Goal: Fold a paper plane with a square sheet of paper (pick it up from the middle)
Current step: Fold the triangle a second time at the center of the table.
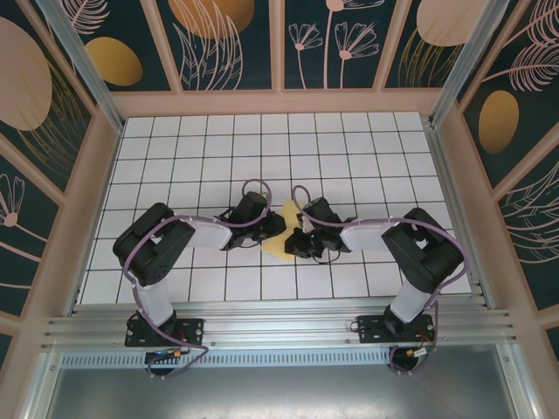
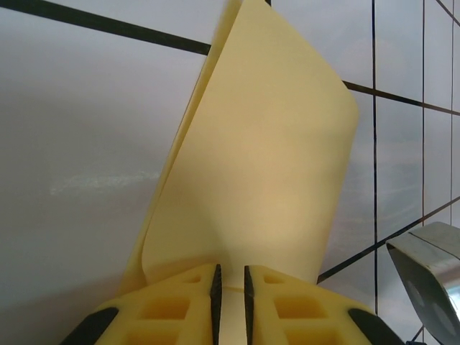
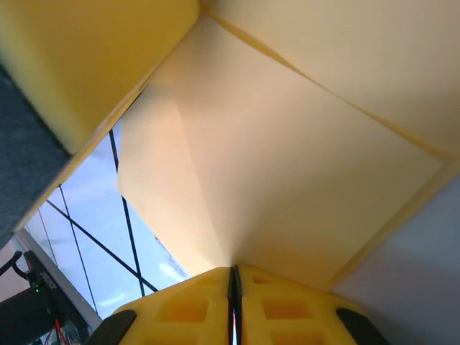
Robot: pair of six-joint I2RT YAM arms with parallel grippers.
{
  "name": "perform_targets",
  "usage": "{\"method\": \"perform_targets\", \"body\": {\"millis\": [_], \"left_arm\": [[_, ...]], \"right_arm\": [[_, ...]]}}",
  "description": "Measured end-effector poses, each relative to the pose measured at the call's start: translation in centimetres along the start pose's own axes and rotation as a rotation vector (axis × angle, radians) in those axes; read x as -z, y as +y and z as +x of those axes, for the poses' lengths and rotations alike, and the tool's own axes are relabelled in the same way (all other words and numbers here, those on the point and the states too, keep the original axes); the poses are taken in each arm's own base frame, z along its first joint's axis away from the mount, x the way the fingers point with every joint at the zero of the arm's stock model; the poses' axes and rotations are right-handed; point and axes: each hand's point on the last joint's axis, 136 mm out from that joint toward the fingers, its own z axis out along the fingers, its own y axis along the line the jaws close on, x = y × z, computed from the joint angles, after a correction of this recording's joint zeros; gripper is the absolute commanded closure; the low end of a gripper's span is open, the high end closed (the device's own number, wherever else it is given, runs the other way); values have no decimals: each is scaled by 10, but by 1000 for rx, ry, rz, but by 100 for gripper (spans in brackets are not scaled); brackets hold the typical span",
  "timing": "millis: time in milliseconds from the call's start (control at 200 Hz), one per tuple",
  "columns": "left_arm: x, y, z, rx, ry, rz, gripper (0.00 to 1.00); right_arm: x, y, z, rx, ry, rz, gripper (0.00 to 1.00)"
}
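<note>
**Item 1: fingers, two pairs.** Yellow moulded plastic, black pads.
- Right gripper (image 3: pixel 234 309): the pads are pressed together on an edge of the sheet of paper (image 3: pixel 287 165), which is clamped between them.
- Left gripper (image 2: pixel 231 309): the pads (image 2: pixel 215 291) are set a narrow gap apart, with the sheet's edge lying in that gap. Whether it is pinched there cannot be told.

**Item 2: table (image 1: pixel 349 148), one.** White, ruled into square tiles by dark lines. It is enclosed on three sides by wall panels (image 1: pixel 227 44) of dark teal, printed with pale leaves, flowers and gold ovals. An aluminium rail (image 1: pixel 279 327) is laid along the near edge.

**Item 3: arms, two.** The left arm (image 1: pixel 162 249) and right arm (image 1: pixel 424 249) are black and white, and each is looped with purple cable (image 1: pixel 253 185). Both are bent inward, so that the grippers are brought close together.

**Item 4: sheet of paper, one.** Pale yellow and creased. It is found between the two grippers, at the middle of the table's near half.
- Left wrist view: it is seen rising from the fingers in two layers, with a rounded upper corner.
- Right wrist view: a crease is seen running up from the pads, and a folded flap is laid across the upper right.
</note>
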Motion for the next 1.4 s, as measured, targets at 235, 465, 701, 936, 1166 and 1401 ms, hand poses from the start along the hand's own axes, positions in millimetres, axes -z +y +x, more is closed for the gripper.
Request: {"method": "perform_targets", "body": {"millis": [235,465,701,936,1166,1401], "left_arm": [[21,-19,-8,-5,-27,34,74],[44,-28,0,49,-36,117,84],[36,-30,15,124,25,198,86],[15,-13,27,176,76,174,87],[7,-1,25,184,67,106,87],[3,1,19,179,39,43,86]], "right_arm": [[-1,1,0,0,-6,-17,87],[-2,2,-1,-2,-7,-21,87],[-2,2,-1,-1,-8,-22,87],[-2,1,-1,0,-8,-22,87],[-2,1,-1,0,-8,-21,87],[-2,1,-1,5,-13,-18,88]]}}
